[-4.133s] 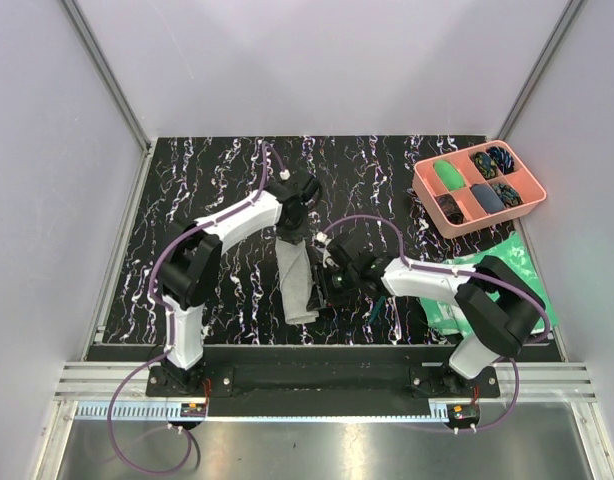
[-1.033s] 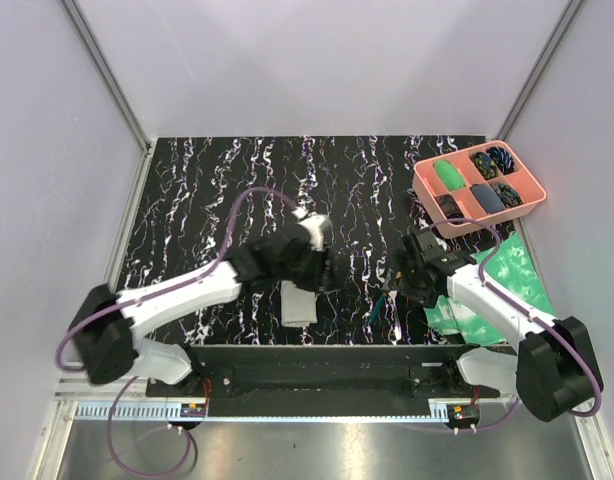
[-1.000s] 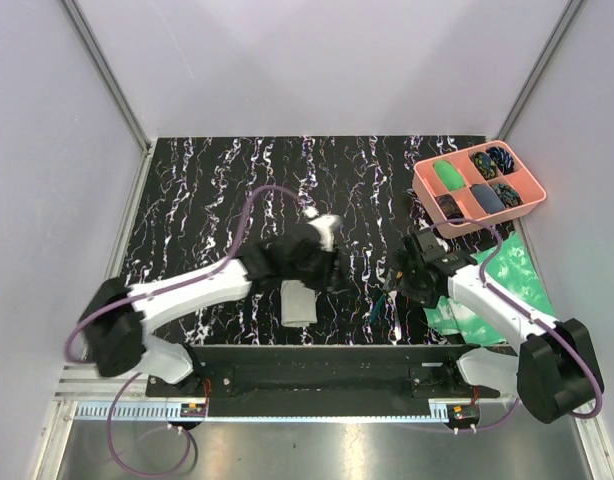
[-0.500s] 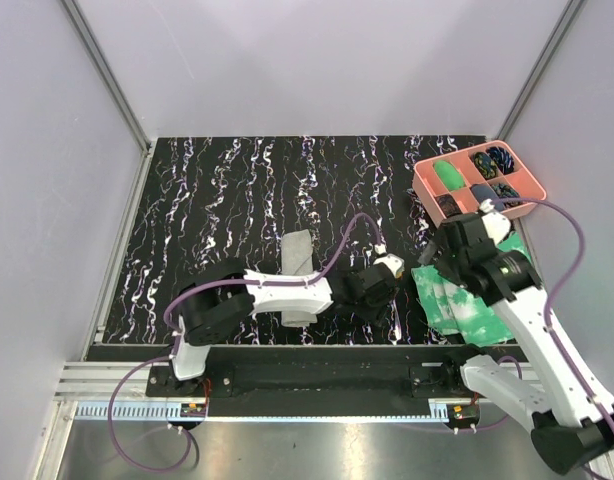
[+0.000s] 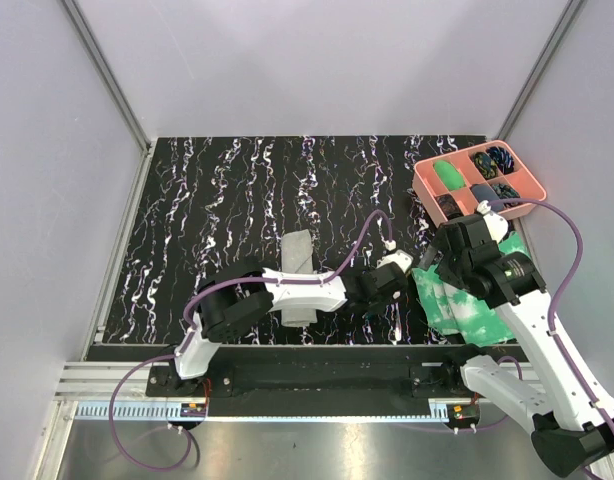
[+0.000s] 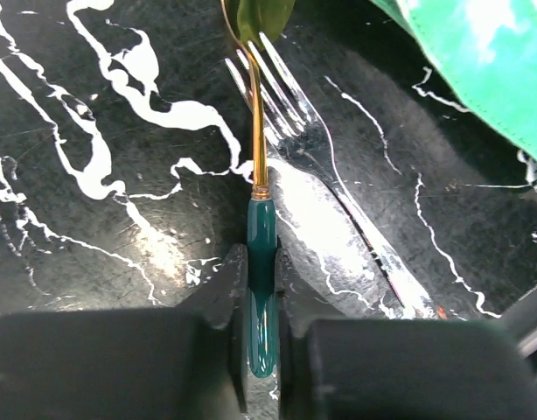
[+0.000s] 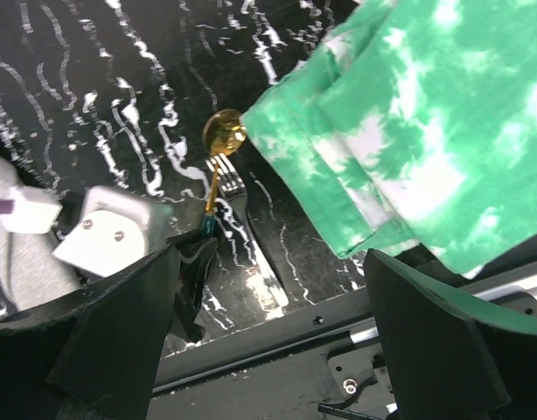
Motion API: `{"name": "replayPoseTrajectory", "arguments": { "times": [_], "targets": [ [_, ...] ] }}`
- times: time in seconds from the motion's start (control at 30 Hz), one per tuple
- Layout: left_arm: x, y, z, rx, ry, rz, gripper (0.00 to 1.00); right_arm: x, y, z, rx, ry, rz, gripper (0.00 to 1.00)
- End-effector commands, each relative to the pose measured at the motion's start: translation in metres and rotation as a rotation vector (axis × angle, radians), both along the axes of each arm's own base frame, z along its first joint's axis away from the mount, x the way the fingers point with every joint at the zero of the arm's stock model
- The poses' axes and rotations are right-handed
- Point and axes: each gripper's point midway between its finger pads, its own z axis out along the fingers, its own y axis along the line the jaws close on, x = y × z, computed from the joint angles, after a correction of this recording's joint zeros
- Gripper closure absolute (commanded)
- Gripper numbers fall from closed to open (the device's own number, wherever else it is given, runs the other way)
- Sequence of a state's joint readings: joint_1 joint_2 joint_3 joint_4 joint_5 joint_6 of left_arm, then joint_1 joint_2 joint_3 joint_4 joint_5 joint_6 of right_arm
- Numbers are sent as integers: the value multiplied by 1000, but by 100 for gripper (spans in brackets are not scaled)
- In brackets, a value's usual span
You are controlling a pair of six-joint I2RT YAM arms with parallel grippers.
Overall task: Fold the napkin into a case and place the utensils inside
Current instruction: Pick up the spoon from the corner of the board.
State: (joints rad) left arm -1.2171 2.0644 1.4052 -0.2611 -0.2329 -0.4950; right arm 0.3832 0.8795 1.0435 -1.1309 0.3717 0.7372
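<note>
Pinching the teal-handled spoon [image 6: 260,219] mid-handle — left end effector [image 6: 261,273].

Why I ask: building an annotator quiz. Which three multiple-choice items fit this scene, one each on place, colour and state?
1. Where is the folded napkin? A in the pink tray; B on the green cloth; C on the table, partly under the left arm.
2. Handle colour of the spoon in the left claw? A teal; B red; C white.
3. The right claw is: A shut on a fork; B open and empty; C shut on the napkin.
C, overhead it lies on the table; A, teal shows between its jaws; B, its jaws stand wide apart.
</note>
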Motion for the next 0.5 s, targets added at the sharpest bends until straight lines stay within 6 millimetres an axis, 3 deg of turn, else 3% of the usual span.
{"name": "replayPoseTrajectory", "arguments": {
  "times": [0.0,0.17,0.27,0.4,0.47],
  "targets": [
    [10,4,13,42,-82,-35,98,8,8,17,29,-77,60,4],
    [8,5,76,-35,-118,-98,100,18,4,28,-17,-109,76,5],
    [12,16,105,-67,-104,-94,100,25,-1,30,-49,-135,62,5],
    [31,44,127,-112,-106,-75,100,37,4,29,-55,-152,79,5],
    [32,52,141,-131,-96,-109,100,44,19,28,-31,-157,177,5]
  ]
}}
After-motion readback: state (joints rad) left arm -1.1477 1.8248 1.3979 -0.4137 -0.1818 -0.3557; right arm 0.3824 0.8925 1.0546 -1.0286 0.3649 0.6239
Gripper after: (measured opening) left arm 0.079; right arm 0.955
